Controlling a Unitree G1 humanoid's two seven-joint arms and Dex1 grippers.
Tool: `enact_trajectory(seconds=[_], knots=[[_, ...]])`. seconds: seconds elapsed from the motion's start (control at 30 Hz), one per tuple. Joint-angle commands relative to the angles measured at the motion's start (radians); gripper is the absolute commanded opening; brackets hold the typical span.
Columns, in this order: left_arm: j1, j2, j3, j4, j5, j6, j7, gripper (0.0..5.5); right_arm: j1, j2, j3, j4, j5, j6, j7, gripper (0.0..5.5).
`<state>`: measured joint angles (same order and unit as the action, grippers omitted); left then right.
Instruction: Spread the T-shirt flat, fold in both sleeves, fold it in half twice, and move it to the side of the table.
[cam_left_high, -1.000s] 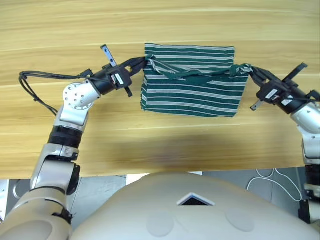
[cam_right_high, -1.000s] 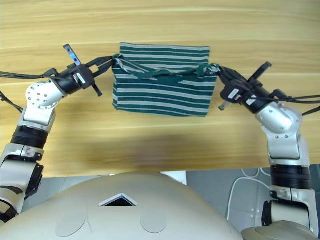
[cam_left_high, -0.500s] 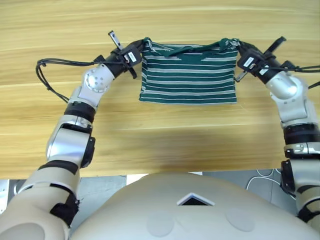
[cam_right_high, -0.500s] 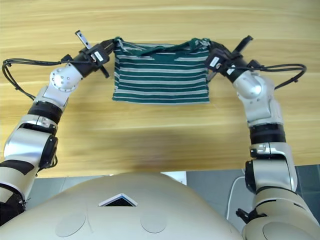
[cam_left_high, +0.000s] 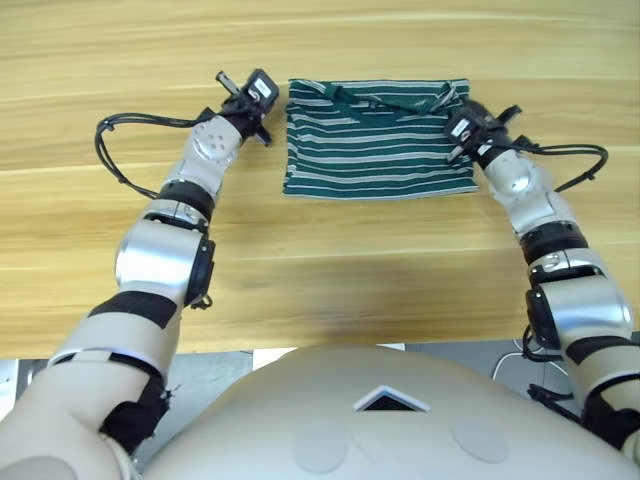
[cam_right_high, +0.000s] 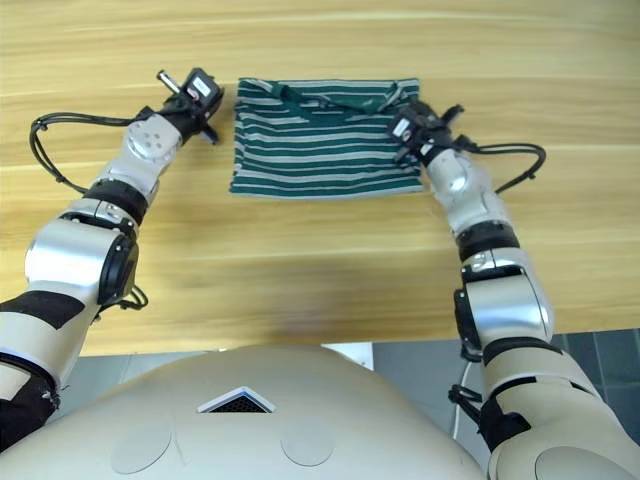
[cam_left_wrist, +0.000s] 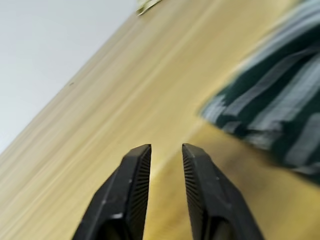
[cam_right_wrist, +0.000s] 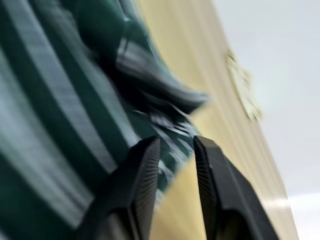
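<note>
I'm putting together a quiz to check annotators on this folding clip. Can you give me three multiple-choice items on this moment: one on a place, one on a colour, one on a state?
1. Where is the T-shirt?
A. folded, lying flat on the table
B. draped over the table's near edge
C. held up in the air

2. What colour is the T-shirt?
A. plain red
B. dark green with pale stripes
C. plain white

3. How is the left gripper?
A. shut on a sleeve
B. shut on the collar
C. open, holding nothing

Answers: 1 A, the head views show it lying folded on the wood. 2 B, the stripes are plain in the head views. 3 C, the left wrist view shows bare table between its parted fingers.
</note>
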<state>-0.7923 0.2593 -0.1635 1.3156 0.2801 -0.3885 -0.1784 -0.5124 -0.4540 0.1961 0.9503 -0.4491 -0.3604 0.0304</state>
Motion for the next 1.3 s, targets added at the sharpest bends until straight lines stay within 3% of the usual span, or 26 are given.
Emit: enact_trajectory(seconds=[0.03,0.2,0.37,0.5,0.63,0.7,0.83,0.93,1.03,1.1,1.17,1.3], knots=[[-0.104,-0.031,0.155,0.017,-0.14,0.109,-0.01,1.73,-0.087,0.042,-0.091,0.069,0.097,-0.001,-0.093,1.94],[-0.166,-0.038,0.37,0.01,-0.35,0.18,-0.073,2.47,-0.059,0.021,-0.103,0.019,0.142,-0.107,-0.047,2.78],[-0.052,-0.006,0.347,-0.008,-0.308,0.087,-0.085,3.28,0.233,-0.185,-0.019,-0.387,0.177,-0.286,0.305,3.53],[0.017,0.007,0.342,-0.02,-0.294,0.042,-0.093,3.83,0.309,-0.311,0.031,-0.418,-0.011,-0.201,0.333,3.53],[0.041,-0.005,0.317,-0.04,-0.276,0.0,-0.094,4.39,0.381,-0.335,0.122,-0.432,-0.096,-0.153,0.412,3.53],[0.043,-0.009,0.303,-0.05,-0.265,-0.019,-0.096,4.72,0.444,-0.354,0.133,-0.545,-0.025,-0.191,0.468,3.53],[0.057,0.009,0.288,-0.072,-0.255,-0.05,-0.111,5.36,0.661,-0.504,0.125,-1.053,0.4,-0.362,0.594,3.53],[0.064,0.025,0.289,-0.09,-0.26,-0.066,-0.123,5.36,0.743,-0.559,0.114,-1.305,0.589,-0.42,0.634,3.53],[0.058,0.034,0.303,-0.102,-0.272,-0.072,-0.105,5.36,0.693,-0.503,0.176,-1.438,0.737,-0.317,0.663,3.53],[0.057,0.038,0.308,-0.113,-0.279,-0.078,-0.103,5.36,0.588,-0.4,0.185,-1.356,0.704,-0.192,0.639,3.53],[0.055,0.042,0.315,-0.122,-0.287,-0.083,-0.096,5.36,0.451,-0.259,0.201,-1.23,0.582,-0.061,0.573,3.53],[0.042,0.052,0.344,-0.123,-0.303,-0.077,-0.02,5.36,0.187,0.038,0.341,-0.932,0.166,0.067,0.399,3.53]])
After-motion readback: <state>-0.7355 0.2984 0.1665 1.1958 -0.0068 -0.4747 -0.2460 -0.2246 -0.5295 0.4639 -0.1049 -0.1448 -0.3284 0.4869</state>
